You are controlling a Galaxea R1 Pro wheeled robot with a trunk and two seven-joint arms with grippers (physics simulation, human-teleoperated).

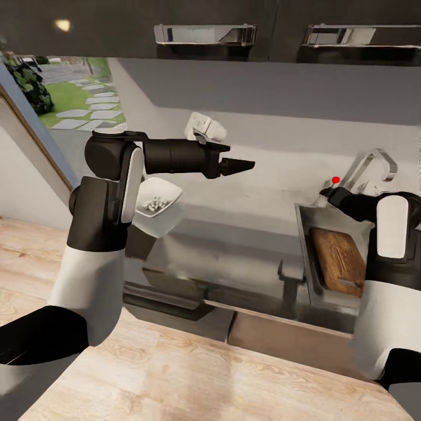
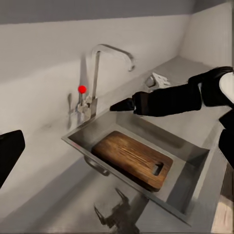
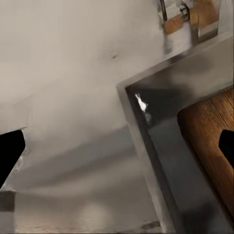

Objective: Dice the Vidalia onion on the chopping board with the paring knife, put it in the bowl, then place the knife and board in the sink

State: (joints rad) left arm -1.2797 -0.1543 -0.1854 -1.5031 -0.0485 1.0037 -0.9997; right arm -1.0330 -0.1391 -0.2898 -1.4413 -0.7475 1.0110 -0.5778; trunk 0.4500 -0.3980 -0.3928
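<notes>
The chopping board [image 2: 133, 159] lies flat in the sink [image 2: 78, 141], below your right gripper [image 2: 117, 106], whose fingers are wide open, empty. Board: stiff, heavy; grip its slot-handle end. Left gripper [image 1: 242, 165]: wide open.

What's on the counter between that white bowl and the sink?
Nothing: in the head view the glossy grey countertop between the bowl and the sink is bare, showing only reflections. The left end effector hangs above that stretch.
</notes>
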